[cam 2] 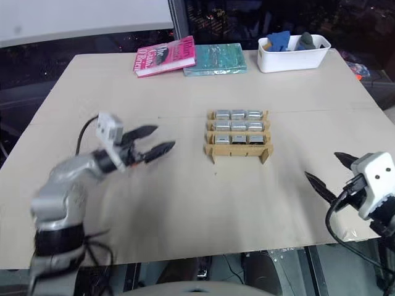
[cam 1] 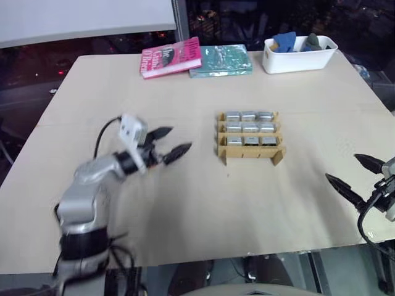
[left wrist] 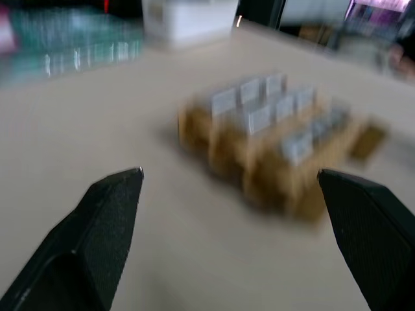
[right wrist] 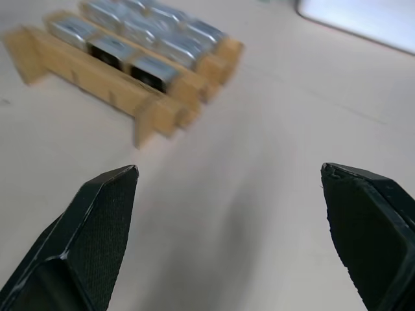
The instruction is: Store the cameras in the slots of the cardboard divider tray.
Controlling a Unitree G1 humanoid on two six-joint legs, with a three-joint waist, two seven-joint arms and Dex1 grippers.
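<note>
- Overhead, from the head views, the cardboard divider tray (cam 1: 249,140) is sitting near the middle of the desk (cam 1: 185,203), with cameras (cam 1: 250,128) filling all nine slots. Bare desk is lying open on every side of it; a pink book (cam 1: 171,57), a teal book (cam 1: 220,60) and a white bin (cam 1: 299,54) are lining the far edge, well apart from the tray.
- The left gripper (cam 1: 170,143) is hovering left of the tray, fingers spread apart and holding nothing, pointing toward it across a clear gap. The right gripper (cam 1: 356,177) is hanging near the desk's right edge, fingers apart and empty, with the tray ahead to its left.
- From the left wrist view, the tray is lying ahead between the parted fingertips (left wrist: 123,194), not touching them.
- From the right wrist view, the tray is sitting ahead, past one fingertip (right wrist: 113,194), with open desk between.
</note>
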